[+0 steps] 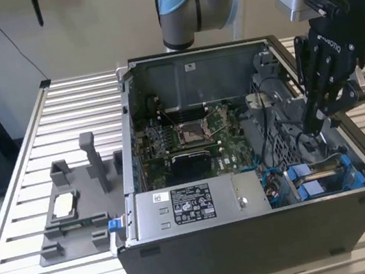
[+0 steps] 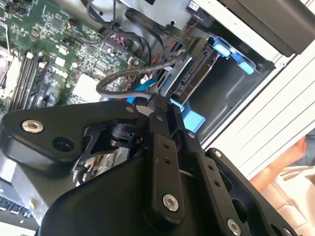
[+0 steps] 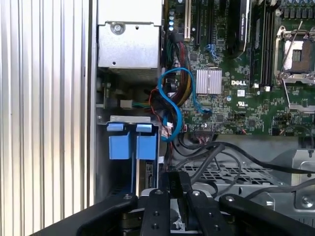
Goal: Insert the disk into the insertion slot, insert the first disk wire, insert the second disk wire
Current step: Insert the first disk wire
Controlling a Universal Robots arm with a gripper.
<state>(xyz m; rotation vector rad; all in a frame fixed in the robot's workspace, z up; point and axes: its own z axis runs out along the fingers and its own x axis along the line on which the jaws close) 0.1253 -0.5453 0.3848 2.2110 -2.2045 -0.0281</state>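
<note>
One step looks done already: the disk [image 2: 197, 73] stands on its edge inside the insertion slot [image 3: 128, 119], in a corner of the computer case [image 1: 268, 241] beside the power box [image 1: 193, 205]. Its blue tabs [image 3: 119, 146] stick out at the mouth of the slot. So I think the work now is a wire job, but I cannot say if it is the first wire or the second. The gripper [image 1: 320, 125] is above the open case, near the slot. In the first wrist view its fingers [image 3: 156, 211] are pressed close together, and I think they pinch a small dark plug [image 3: 175, 189]. A grey wire [image 2: 118, 81] curls close to the tips in the second wrist view. A blue wire [image 3: 172, 98] loops between the power box and the green board [image 3: 246, 73]. I think this job needs a slow, straight push, because the plug must meet a tiny hole on the disk just right. It also needs care not to catch the other wires, which are crowded all around. Lots of things are hard to see. The hole for the plug is hidden. The gripper's own black body covers the spot where the tips meet. Most of the disk is tucked away inside the slot. I cannot tell if any wire is plugged into the disk yet.
</note>
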